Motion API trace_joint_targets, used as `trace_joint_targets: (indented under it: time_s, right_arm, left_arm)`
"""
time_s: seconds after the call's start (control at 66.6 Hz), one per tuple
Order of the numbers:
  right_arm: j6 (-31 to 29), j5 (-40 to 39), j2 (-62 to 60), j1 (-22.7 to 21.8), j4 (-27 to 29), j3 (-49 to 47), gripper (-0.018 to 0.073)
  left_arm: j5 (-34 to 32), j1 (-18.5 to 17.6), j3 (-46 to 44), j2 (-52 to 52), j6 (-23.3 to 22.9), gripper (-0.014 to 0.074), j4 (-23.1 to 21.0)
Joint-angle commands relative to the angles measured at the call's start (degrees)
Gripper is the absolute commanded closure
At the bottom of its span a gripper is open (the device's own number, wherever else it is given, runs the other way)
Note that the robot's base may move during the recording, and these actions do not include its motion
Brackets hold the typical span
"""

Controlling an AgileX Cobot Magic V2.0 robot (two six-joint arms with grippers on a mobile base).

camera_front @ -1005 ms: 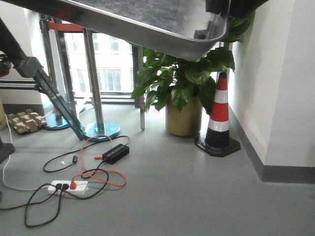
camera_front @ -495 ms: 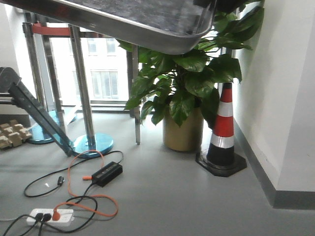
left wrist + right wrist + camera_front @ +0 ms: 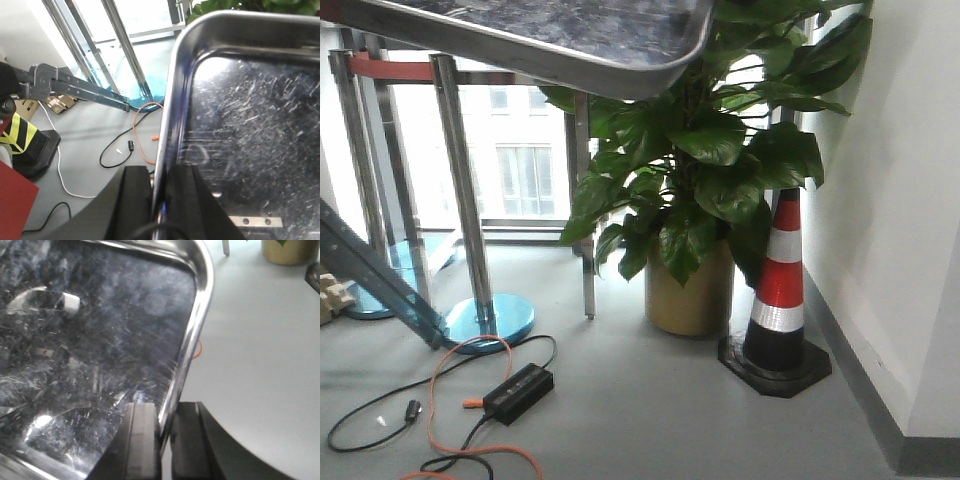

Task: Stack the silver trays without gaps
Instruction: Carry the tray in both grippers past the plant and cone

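A silver tray (image 3: 550,40) hangs high in the air across the top of the front view, its scratched underside showing. In the left wrist view the tray (image 3: 250,115) fills the right side, and my left gripper (image 3: 161,186) is shut on its left rim, one finger outside and one inside the pan. From the right wrist the same tray (image 3: 95,335) shows its scratched floor, with my right gripper (image 3: 166,426) shut on its right rim. Only this one tray is in view.
Below stand a potted plant (image 3: 690,200) in a gold pot, an orange-and-white cone (image 3: 778,295) by the right wall, steel stanchion posts (image 3: 460,190) on blue bases, and a black power brick (image 3: 517,392) with orange and black cables on the grey floor.
The front view has moved nearer the plant: the plant, cone and posts look larger and shifted, the power strip left the frame. The tray's corner now sits further left.
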Motion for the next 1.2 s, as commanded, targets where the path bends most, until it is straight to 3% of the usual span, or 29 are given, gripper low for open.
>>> trace_joint_targets:
  time_s: [0.0, 0.27, 1.185]
  right_arm:
    - [-0.62, -14.92, -0.65, 0.91, -0.41, -0.99, 0.0557]
    - [-0.62, -18.48, -0.65, 0.91, -0.41, -0.99, 0.0557]
    - [-0.62, -18.48, -0.65, 0.91, -0.41, -0.99, 0.0557]
  left_arm:
    - [-7.57, -0.83, -0.17, 0.46, -0.50, 0.0606, -0.65]
    - [-7.57, -0.83, -0.17, 0.46, -0.50, 0.0606, -0.65]
    - [-7.57, -0.83, -0.17, 0.46, -0.50, 0.0606, -0.65]
